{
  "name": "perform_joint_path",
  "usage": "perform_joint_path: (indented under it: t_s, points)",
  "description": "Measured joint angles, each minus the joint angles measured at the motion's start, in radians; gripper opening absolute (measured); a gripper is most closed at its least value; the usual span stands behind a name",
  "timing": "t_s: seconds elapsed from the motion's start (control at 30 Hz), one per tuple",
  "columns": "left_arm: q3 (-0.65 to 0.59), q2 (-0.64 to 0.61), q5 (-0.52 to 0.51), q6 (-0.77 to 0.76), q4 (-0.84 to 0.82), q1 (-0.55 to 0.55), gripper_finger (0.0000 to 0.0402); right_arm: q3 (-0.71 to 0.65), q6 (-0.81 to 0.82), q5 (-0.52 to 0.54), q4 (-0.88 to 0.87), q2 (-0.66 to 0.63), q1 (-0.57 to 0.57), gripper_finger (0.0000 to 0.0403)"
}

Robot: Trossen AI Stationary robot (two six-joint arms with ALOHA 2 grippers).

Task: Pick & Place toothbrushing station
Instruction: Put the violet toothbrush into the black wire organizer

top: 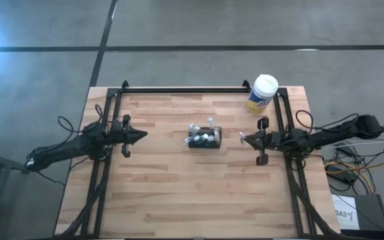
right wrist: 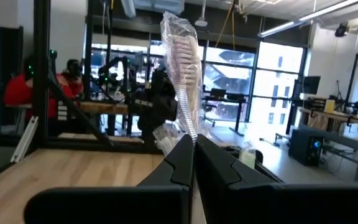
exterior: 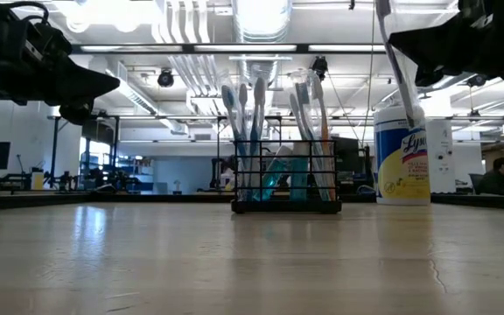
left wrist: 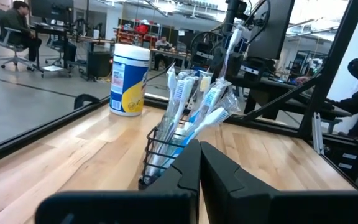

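Observation:
The toothbrushing station [top: 205, 138], a small black mesh caddy with several toothbrushes upright in it, stands on its base at the table's middle [exterior: 285, 179] [left wrist: 166, 146]. My right gripper [top: 245, 139] hovers just right of it, above the table. It is shut on a toothbrush in a clear wrapper [right wrist: 183, 68], also seen in the low view [exterior: 398, 74]. My left gripper [top: 141, 135] [left wrist: 199, 158] waits shut at the table's left, pointing level at the caddy and touching nothing. My right gripper pinches the wrapped toothbrush on its shaft just below the bristle head [right wrist: 192, 132], between its two fingers. The fingers reach in about level from the table's right and lie across the brush. The brush stands roughly upright, head up, its handle [exterior: 407, 105] hanging below, clear of the table.
A round canister [top: 263, 93] with a white lid and yellow label stands at the back right corner. Black frame rails [top: 185, 89] run along the table's far edge and both sides. Bare wood [top: 199, 193] lies in front of the caddy. People sit in the room beyond.

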Motion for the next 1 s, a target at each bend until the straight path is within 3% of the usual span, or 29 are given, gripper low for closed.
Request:
perform_joint_path:
  t_s: [0.23, 0.8, 1.0]
  points:
    - [0.0, 0.0, 0.001, -0.001, 0.001, 0.0, 0.0007, 0.001, 0.095, 0.01, -0.04, -0.056, -0.022, 0.0008]
    - [-0.002, 0.003, 0.004, -0.005, 0.0, 0.0, 0.0007, 0.001, 0.177, -0.021, -0.706, -0.632, -0.064, 0.0008]
    - [-0.002, 0.003, 0.004, 0.005, 0.0, 0.0, 0.0007, 0.0, 0.187, 0.003, -0.788, -0.689, -0.064, 0.0008]
